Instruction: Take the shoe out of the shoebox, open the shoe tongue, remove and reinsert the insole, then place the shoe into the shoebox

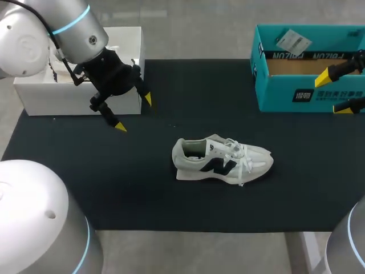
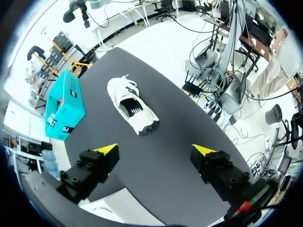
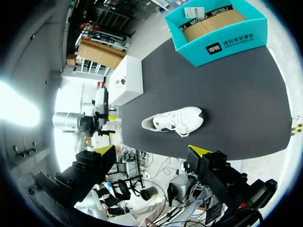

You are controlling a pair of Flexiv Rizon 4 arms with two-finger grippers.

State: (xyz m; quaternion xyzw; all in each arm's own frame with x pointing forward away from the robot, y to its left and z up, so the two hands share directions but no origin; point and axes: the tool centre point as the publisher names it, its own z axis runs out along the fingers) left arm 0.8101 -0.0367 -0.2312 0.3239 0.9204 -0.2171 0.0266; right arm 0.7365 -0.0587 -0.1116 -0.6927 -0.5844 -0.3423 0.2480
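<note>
the shoe [image 1: 222,160] stands on its sole near the middle of the black mat [image 1: 114,182], already out of the teal shoebox [image 1: 274,94], with its heel toward my left side and its toe toward my right

the left gripper [image 1: 134,112] hangs just in front of the white box [image 1: 68,100], fingers spread, holding nothing. the right gripper [image 1: 333,93] sits at the front wall of the shoebox, also spread and empty. both are well apart from the shoe

by my reading the step in hand is opening the tongue [image 1: 217,141]. to do it well, one gripper should pin the shoe at the heel or the side wall so it does not slide on the mat. the other should come down from above and pinch the tongue's top edge behind the laces [image 1: 239,155], not the laces themselves, since they lie loose over the toe side and could snag a finger. pull up and toward the toe, gently, so the shoe stays flat

there is bare mat on every side of the shoe, so both arms have room to come in low. the boxes stand at the far corners, and the shoebox's open top faces up, free for the return. the mat's near edge is the closer limit, so keep the shoe from creeping that way
</note>
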